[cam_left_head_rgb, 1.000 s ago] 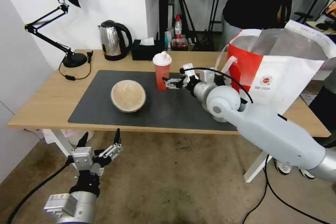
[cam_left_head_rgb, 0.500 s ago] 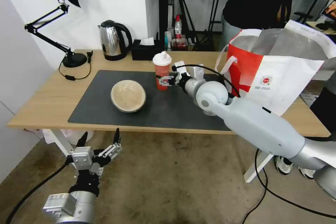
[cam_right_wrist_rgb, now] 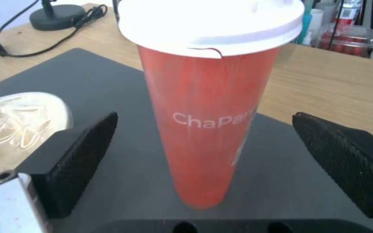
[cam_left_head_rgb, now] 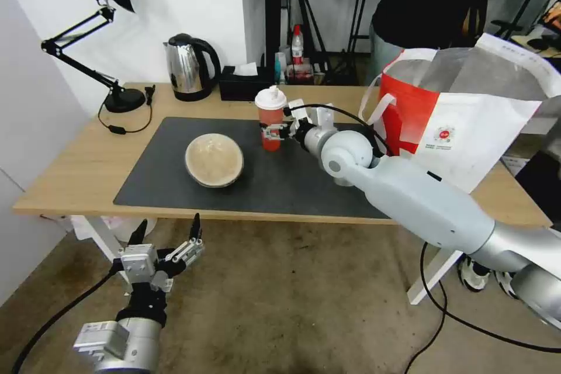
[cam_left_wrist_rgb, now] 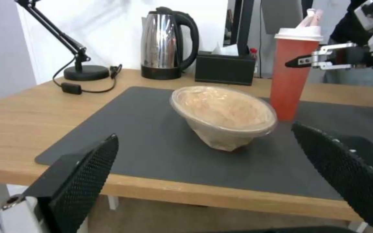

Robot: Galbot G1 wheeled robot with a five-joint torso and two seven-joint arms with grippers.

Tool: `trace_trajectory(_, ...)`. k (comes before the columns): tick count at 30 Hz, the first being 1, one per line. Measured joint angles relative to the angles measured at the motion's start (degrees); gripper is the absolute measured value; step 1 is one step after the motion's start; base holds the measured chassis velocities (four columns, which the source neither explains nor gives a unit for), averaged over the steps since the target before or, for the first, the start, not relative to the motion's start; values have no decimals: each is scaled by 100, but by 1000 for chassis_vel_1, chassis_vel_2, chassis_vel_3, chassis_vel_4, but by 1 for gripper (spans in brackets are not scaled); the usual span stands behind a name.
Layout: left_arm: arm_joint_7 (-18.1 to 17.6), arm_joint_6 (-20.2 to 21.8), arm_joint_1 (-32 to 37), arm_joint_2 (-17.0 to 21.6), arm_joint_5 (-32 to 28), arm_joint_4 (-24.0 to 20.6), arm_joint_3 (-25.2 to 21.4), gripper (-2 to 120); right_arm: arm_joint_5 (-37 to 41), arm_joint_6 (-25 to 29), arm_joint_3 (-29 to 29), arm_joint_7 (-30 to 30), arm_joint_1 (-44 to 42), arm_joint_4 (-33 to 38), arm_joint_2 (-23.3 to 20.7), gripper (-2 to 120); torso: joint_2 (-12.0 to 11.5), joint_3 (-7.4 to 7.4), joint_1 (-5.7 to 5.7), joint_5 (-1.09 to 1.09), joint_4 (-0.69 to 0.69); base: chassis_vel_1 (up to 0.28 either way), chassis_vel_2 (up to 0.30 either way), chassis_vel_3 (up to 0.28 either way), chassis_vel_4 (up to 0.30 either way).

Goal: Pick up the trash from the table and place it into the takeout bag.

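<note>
On the dark mat of the table [cam_left_head_rgb: 76,169] stands a piece of trash, a red-orange cup [cam_left_head_rgb: 270,120] [cam_left_wrist_rgb: 292,71] with a white lid. My right gripper [cam_left_head_rgb: 273,130] [cam_right_wrist_rgb: 204,119] is open at the cup's mid-height, one finger on each side, not pressing it. Left of the cup lies more trash, a beige bowl [cam_left_head_rgb: 214,159] [cam_left_wrist_rgb: 223,113], tilted on the mat. The takeout bag [cam_left_head_rgb: 467,123], white with a red side panel, stands open at the table's right end. My left gripper [cam_left_head_rgb: 166,231] [cam_left_wrist_rgb: 204,132] is held open above table height, in front of the table's front edge, over the floor.
A steel kettle [cam_left_head_rgb: 186,67], a black tissue box [cam_left_head_rgb: 239,83] and a black desk lamp [cam_left_head_rgb: 111,41] with its cable line the table's back edge. The grey mat [cam_left_head_rgb: 175,187] covers the middle. A person stands behind the bag.
My right gripper has moved left across the mat toward the cup, and its open fingers now flank it. The left arm, the bowl and the bag have stayed put.
</note>
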Motion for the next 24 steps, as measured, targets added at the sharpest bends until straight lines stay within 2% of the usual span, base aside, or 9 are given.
trace_trajectory(24,-1,0,-52,-1,-18,48,24,100,-77,50,-168,-183,286,-553,450,100,0,0,0,0,0,0,0,0,0)
